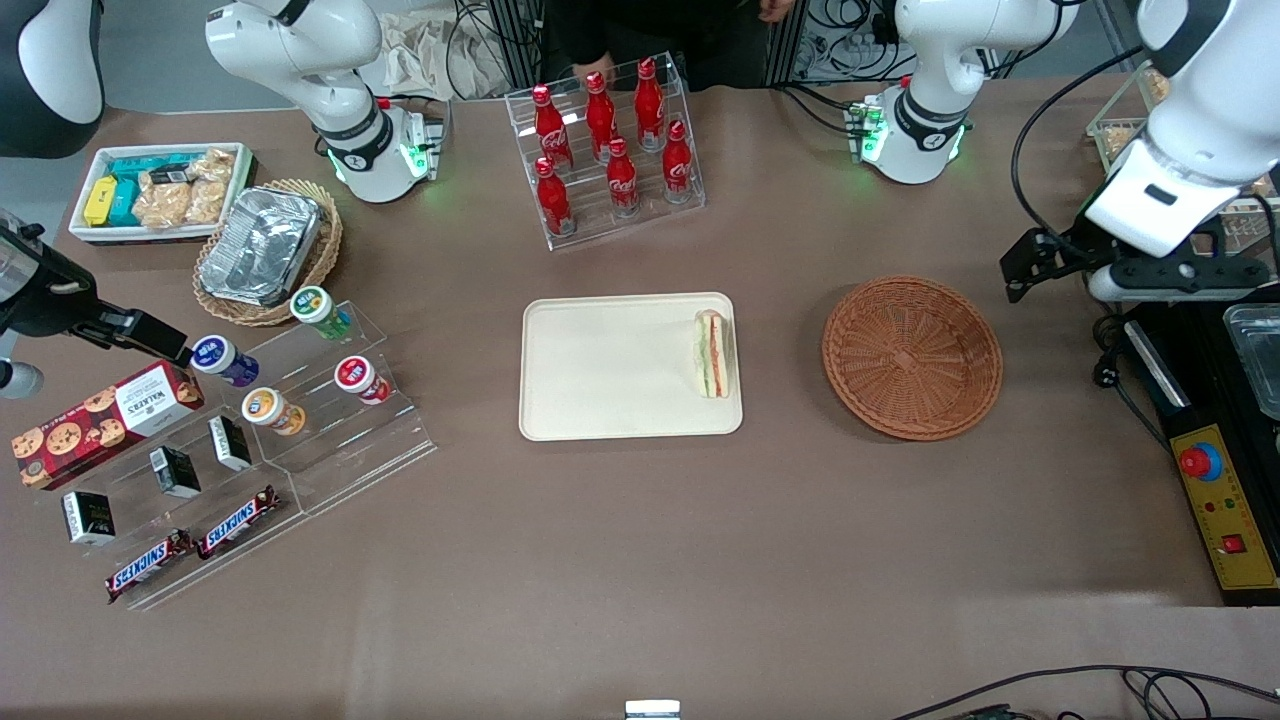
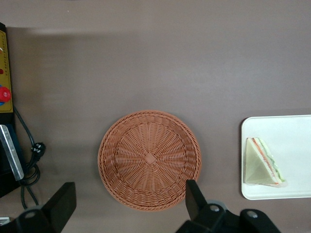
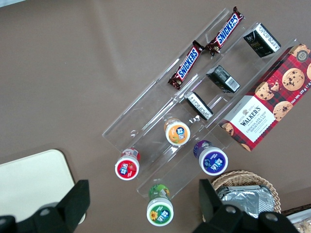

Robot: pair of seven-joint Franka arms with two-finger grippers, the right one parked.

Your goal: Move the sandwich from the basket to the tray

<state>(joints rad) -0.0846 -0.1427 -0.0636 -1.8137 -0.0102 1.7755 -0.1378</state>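
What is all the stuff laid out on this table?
sandwich: one, white with red and green filling, on the tray's edge nearest the basket
tray: one, cream, mid-table
basket: one, reddish-brown wicker, beside the tray
cola bottles: six, red, in a clear rack
foil container: one, silver, in a tan basket
cups: four, on clear steps
Snickers bars: two
cookie box: one, red
snack box: one, white
tool: one, black, open, above the basket
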